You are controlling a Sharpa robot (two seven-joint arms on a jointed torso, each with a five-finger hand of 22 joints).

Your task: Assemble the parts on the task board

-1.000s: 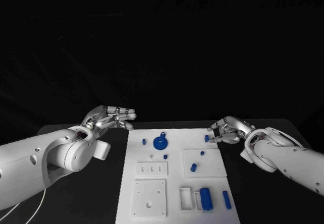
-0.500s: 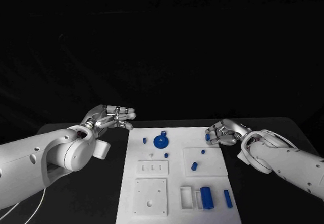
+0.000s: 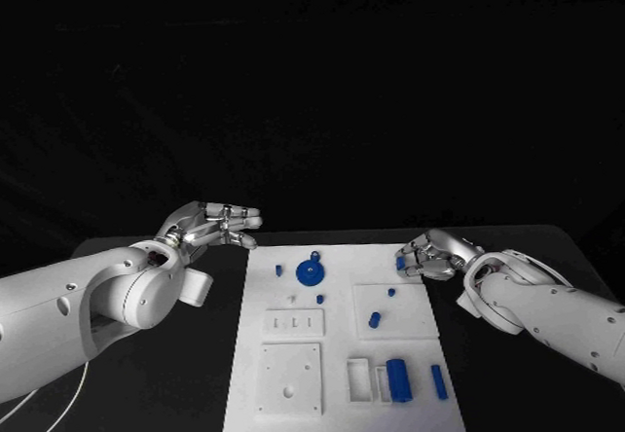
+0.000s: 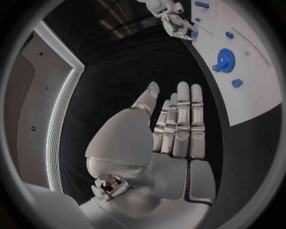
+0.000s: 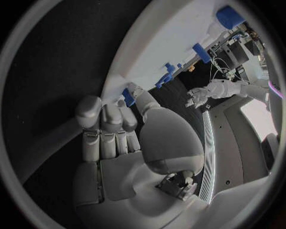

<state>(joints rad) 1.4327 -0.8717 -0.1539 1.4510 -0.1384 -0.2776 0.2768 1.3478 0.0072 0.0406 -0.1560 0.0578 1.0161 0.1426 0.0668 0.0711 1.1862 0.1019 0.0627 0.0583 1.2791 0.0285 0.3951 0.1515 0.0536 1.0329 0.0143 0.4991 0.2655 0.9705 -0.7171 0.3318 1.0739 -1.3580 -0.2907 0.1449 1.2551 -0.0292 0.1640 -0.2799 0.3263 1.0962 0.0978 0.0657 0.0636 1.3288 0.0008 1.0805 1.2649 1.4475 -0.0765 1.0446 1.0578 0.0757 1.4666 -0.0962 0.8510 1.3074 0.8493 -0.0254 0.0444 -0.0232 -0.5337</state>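
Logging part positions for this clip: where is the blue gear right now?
In the head view the blue gear lies on the task board, at its far end left of centre, nearer the left hand.

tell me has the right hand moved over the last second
Yes. The right hand has shifted toward the task board, now at the small blue part near the board's far right corner.

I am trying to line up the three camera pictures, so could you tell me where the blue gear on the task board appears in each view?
Head view: the blue gear lies on the far part of the task board, between the two hands.
Left wrist view: the gear lies on the white board beyond the left hand.
Right wrist view: I cannot pick it out among the small blue parts.
Shared landmark: the right hand, at the board's far right edge, also seen at and.
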